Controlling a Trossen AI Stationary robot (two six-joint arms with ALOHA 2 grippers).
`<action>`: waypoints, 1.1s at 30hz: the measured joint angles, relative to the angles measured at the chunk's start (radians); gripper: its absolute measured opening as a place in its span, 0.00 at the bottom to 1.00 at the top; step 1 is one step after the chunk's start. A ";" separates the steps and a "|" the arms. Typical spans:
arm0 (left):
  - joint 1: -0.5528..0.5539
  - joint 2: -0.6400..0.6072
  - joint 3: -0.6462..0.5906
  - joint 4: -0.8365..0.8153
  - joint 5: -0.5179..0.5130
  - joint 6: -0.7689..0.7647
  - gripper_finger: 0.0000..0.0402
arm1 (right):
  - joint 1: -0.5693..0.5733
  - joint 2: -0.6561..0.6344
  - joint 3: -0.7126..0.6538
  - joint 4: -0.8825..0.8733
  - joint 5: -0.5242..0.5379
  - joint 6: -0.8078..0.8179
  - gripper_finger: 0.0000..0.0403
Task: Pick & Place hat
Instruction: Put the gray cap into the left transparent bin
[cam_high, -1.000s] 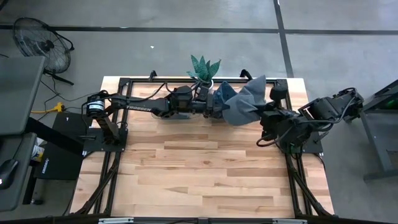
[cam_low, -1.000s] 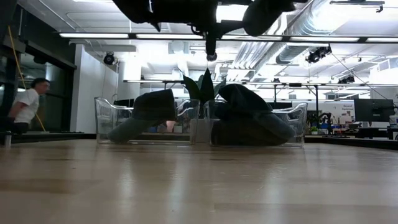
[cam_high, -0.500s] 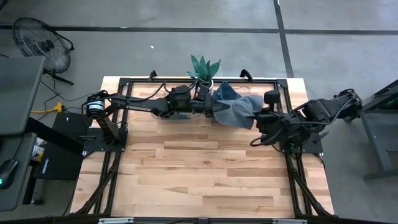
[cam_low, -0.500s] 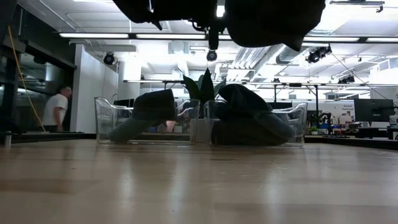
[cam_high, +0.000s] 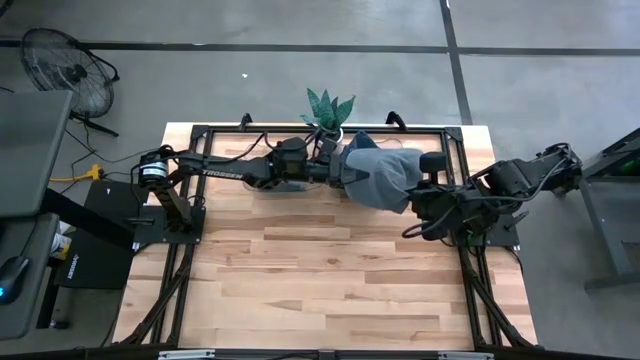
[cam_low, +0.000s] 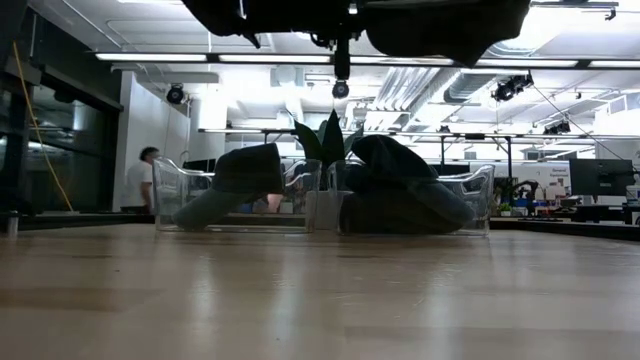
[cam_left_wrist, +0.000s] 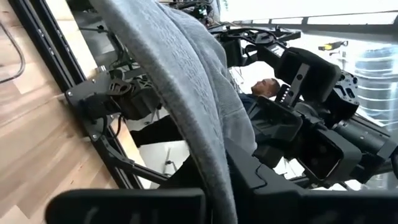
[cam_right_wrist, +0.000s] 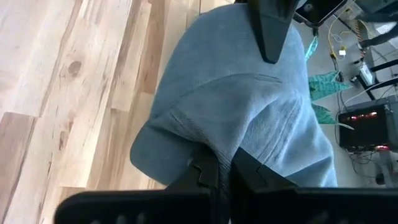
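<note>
Holding: right gripper (cam_right_wrist: 217, 171) pinches the grey hat (cam_high: 385, 178) at its edge; fingers closed on cloth
Sharing: left gripper (cam_left_wrist: 214, 186) clamps the opposite edge, likely to take it over
Location: hat hangs aloft, over the table's (cam_high: 330, 270) far side

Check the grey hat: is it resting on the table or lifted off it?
Lifted. The grey hat is stretched between the left gripper and right gripper, and the low view shows it high above the table.

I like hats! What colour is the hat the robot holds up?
Blue-grey. The hat shows best in the right wrist view.
</note>
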 joint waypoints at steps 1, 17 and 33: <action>0.000 0.000 0.000 0.000 0.000 0.005 0.03 | 0.000 0.000 0.000 0.001 -0.002 0.001 0.00; 0.001 0.000 0.000 -0.036 -0.006 0.070 0.01 | 0.000 -0.009 0.013 0.004 -0.010 0.139 0.31; 0.078 -0.198 -0.001 -0.498 0.046 0.287 0.01 | 0.000 -0.140 0.039 -0.015 -0.053 0.361 0.52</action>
